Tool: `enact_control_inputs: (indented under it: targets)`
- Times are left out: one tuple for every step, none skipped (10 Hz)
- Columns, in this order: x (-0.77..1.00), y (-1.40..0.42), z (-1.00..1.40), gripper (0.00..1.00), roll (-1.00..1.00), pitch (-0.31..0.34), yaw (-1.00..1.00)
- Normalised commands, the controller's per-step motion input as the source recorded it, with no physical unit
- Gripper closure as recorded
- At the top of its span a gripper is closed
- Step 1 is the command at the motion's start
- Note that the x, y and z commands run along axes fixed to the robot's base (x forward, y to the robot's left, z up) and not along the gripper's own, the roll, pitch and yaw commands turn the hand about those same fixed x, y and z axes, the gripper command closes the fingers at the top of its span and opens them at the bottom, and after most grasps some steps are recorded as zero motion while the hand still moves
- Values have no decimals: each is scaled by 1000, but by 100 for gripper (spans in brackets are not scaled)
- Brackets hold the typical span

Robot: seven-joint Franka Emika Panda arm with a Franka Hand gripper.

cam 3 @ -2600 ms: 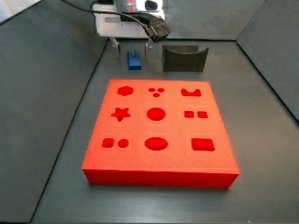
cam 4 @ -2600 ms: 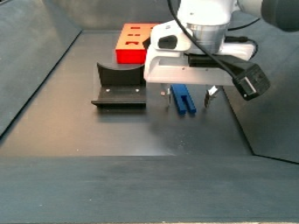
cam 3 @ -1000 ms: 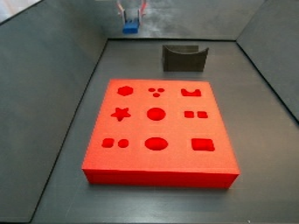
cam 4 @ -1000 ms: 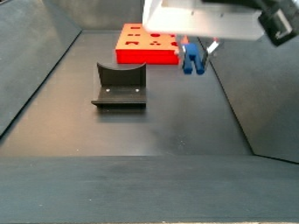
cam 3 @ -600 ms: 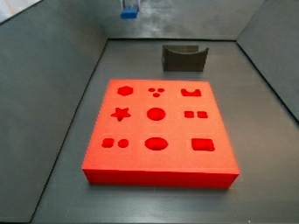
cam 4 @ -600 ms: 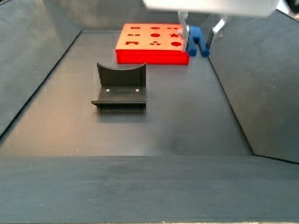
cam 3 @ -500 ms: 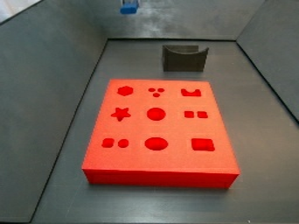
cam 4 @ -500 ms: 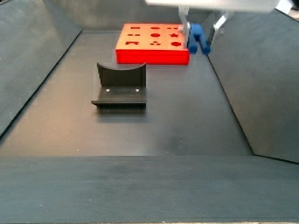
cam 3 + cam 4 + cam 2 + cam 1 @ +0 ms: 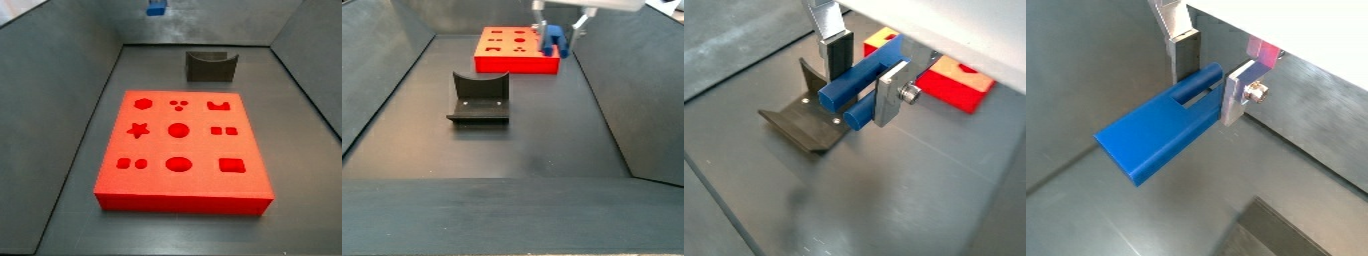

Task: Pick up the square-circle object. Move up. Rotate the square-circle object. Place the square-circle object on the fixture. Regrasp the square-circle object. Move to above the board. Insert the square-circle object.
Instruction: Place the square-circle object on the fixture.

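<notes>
Gripping: the gripper (image 9: pixel 1204 62) has its silver fingers (image 9: pixel 1184 45) pressed flat against both sides of the blue piece (image 9: pixel 1164 133), which sticks out well past the pads in both wrist views.
Gripper place: high above the floor; in a side view only its fingertips (image 9: pixel 543 22) show at the top edge, about 1 o'clock from the fixture (image 9: pixel 478 98).
Piece place: in a side view the blue piece (image 9: pixel 155 9) sits at the very top edge, at 11 o'clock from the fixture (image 9: pixel 210 66) and well apart from it.
Change: over the last seconds the piece has gone from lying on the floor just beside the fixture to hanging high in the air, rising further in each later frame; in the latest side view it also looks turned compared with half a second ago.
Meaning: pick-up looks done and the lift about finished; my judgement is that the rotation is starting or under way.
Below the piece: a wrist view shows the fixture (image 9: pixel 814 120) on the floor behind the piece, and the red board (image 9: pixel 957 81) further off.
Board: the board (image 9: pixel 183 140) lies untouched, its recesses empty.
Still to do: setting the piece in the fixture notch, regrasping, insertion.
Risk: the long overhang could swing or slip while turning.
</notes>
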Motion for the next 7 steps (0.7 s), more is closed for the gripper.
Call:
enact_control_inputs:
  targets:
    - [1000,7,-166,100,127,-9,-46]
    - [1000,6,-166,100,113,-2,-34]
    - [1000,4,-150,100,88,-2,-10]
    - [1000,1,-135,100,69,2,6]
    - [1000,-2,-120,100,51,6,20]
    - [981,0,-103,100,36,12,28]
    - [815,0,-71,100,17,25,29]
